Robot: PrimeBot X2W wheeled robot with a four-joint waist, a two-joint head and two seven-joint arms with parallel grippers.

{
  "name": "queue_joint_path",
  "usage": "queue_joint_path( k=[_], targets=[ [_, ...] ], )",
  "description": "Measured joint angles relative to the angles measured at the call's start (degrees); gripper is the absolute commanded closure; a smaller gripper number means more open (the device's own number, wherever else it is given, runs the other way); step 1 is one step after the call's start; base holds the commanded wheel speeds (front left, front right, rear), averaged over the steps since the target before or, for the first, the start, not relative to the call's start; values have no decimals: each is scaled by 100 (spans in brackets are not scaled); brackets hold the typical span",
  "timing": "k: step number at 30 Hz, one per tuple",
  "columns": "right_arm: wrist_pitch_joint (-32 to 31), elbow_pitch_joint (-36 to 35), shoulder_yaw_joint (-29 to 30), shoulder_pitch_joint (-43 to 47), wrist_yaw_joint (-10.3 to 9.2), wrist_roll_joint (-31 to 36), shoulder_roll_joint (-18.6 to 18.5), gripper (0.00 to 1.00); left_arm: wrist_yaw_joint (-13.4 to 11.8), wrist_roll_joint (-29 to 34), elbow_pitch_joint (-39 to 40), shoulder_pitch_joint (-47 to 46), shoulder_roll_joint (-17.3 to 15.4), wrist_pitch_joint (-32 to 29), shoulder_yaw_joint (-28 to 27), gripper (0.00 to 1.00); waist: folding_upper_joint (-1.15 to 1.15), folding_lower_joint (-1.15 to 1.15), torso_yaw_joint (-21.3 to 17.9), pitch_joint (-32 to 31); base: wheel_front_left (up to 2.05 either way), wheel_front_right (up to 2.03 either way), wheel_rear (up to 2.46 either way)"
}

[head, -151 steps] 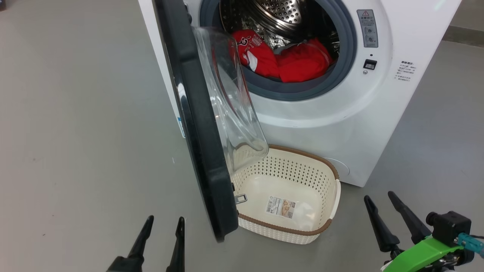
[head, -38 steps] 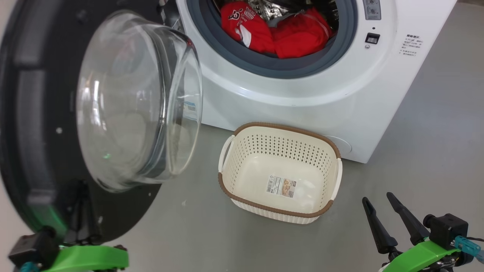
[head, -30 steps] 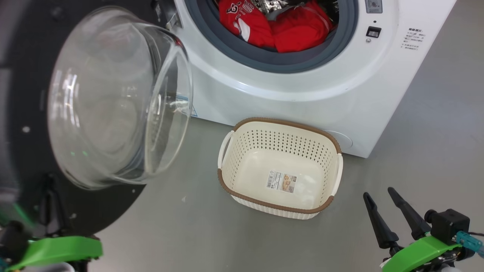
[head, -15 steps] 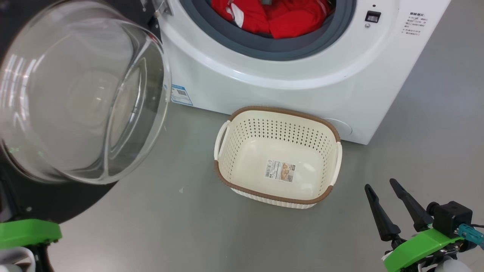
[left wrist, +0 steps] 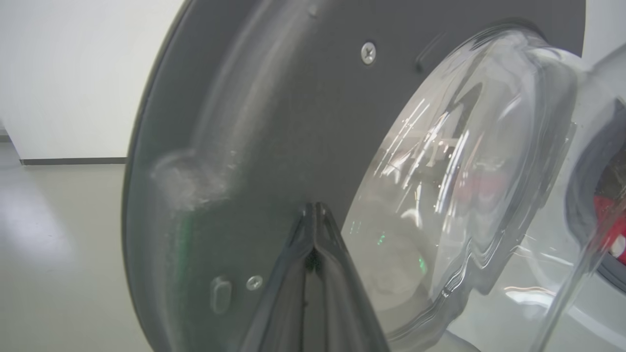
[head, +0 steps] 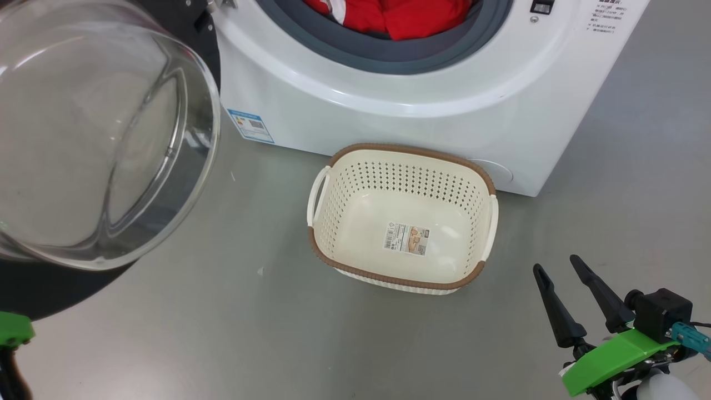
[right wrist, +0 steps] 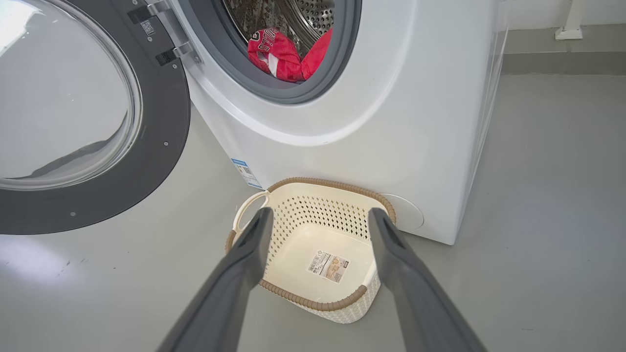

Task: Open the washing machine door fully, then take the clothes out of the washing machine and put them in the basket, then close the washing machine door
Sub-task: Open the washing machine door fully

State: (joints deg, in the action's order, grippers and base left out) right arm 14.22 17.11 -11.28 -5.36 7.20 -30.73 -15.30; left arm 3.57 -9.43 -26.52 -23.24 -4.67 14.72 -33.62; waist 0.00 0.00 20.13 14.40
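Inside washing machine (head: pixel 389 111): red clothes (head: pixel 405 16); basket (head: pixel 389 280) beside it holds sticker (head: pixel 407 239).

One washing machine (head: pixel 422 111), one washing machine door (right wrist: pixel 161 122), one basket (head: pixel 411 178), one sticker (head: pixel 407 239). I have two grippers, left gripper (left wrist: pixel 315 208) and right gripper (head: pixel 556 263). The clothes (right wrist: pixel 281 54): one red heap, number of garments beyond my telling.

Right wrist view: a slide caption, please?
Open right gripper faces the empty basket; red clothes lie inside the washing machine.
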Motion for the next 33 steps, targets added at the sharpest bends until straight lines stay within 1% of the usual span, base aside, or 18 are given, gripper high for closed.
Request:
queue_joint_path(
  k=[7,11,13,16,22,29,31,33],
  targets=[
    [0,0,-27,-106,0,-1,-1,0,96,171,-435,-287,-265,0,-257,100,0,0,-44,68,0,0,0],
    [0,1,-62,-133,0,-1,-1,0,109,279,-669,-416,-436,0,-350,100,0,0,-98,99,0,0,0],
    [0,1,-62,-154,0,-1,-2,0,159,291,-759,-465,-503,0,-392,100,0,0,-121,115,0,0,0],
    [0,1,-60,-194,0,0,-3,0,162,302,-851,-541,-530,0,-465,100,0,0,-149,125,0,0,0],
    [0,12,-49,-194,0,0,1,0,302,309,-1009,-612,-536,0,-571,100,0,0,-165,37,0,0,0],
    [0,27,-51,-186,0,-1,52,0,354,277,-961,-528,-516,0,-595,100,0,0,-169,-173,0,0,0],
    [0,31,-49,-182,0,-1,68,0,358,237,-891,-398,-487,0,-555,91,0,0,-170,-236,0,0,0],
    [0,44,-49,-177,0,-1,87,0,359,130,-784,-236,-463,0,-370,74,0,0,-174,-304,0,0,0]
  ],
)
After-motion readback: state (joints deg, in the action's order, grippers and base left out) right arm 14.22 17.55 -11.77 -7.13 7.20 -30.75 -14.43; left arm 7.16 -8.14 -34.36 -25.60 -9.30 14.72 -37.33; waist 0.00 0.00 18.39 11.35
